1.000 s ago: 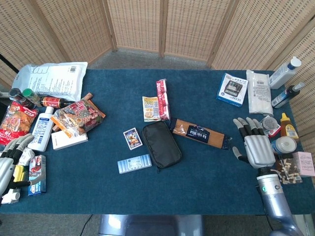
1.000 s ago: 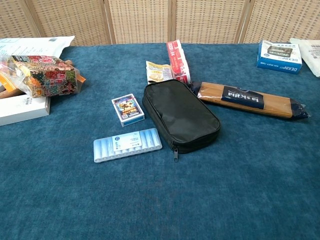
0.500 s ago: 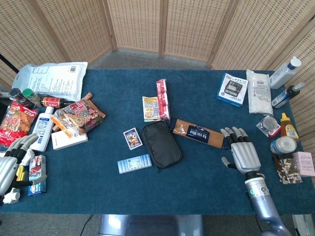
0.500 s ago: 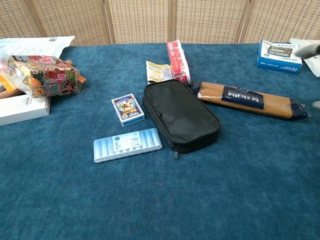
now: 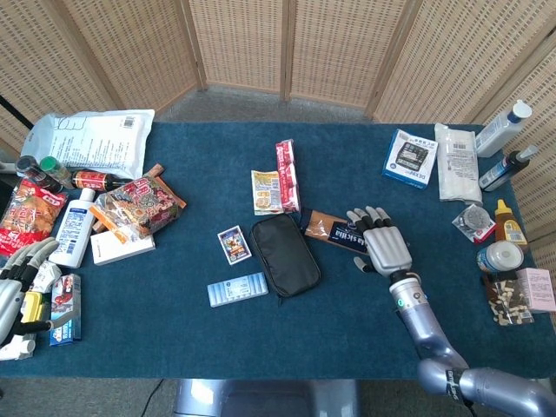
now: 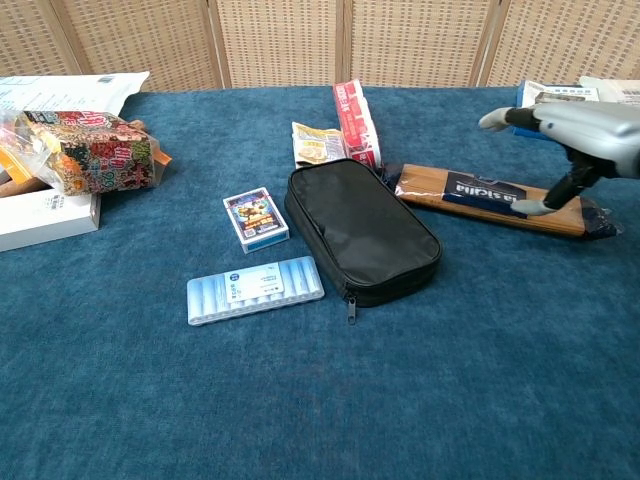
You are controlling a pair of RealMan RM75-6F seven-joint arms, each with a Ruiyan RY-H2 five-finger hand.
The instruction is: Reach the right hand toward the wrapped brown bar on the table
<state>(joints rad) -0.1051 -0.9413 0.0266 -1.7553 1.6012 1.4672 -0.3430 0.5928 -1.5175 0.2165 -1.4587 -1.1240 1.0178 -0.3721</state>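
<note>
Right hand [image 5: 382,246] hovers over the right end of the wrapped brown bar [image 5: 333,228], fingers spread and holding nothing; in the chest view the hand [image 6: 575,135] sits above the bar [image 6: 470,193] with the thumb pointing down at the wrapper, contact cannot be told; the bar lies flat on the blue table [image 5: 347,321], right of centre, long axis running left-far to right-near, its left end just beside the black zip pouch [image 5: 284,254]; left hand [image 5: 16,291] hovers over the near left edge of the table, fingers apart, nothing in it, beside a small blue-red pack [image 5: 66,308]; playing-card box [image 5: 234,243] left of the pouch; pale blue strip pack [image 5: 238,288] near-left of the pouch; red-and-white packet [image 5: 287,174] and yellow sachet [image 5: 266,191] far of the pouch, touching each other; blue-white box [image 5: 408,159] far right; white wrapped pack [image 5: 455,162] just right of that box; bottles and jars along the right edge; snack bags, bottles and a white mailer [image 5: 91,142] crowd the far left.
</note>
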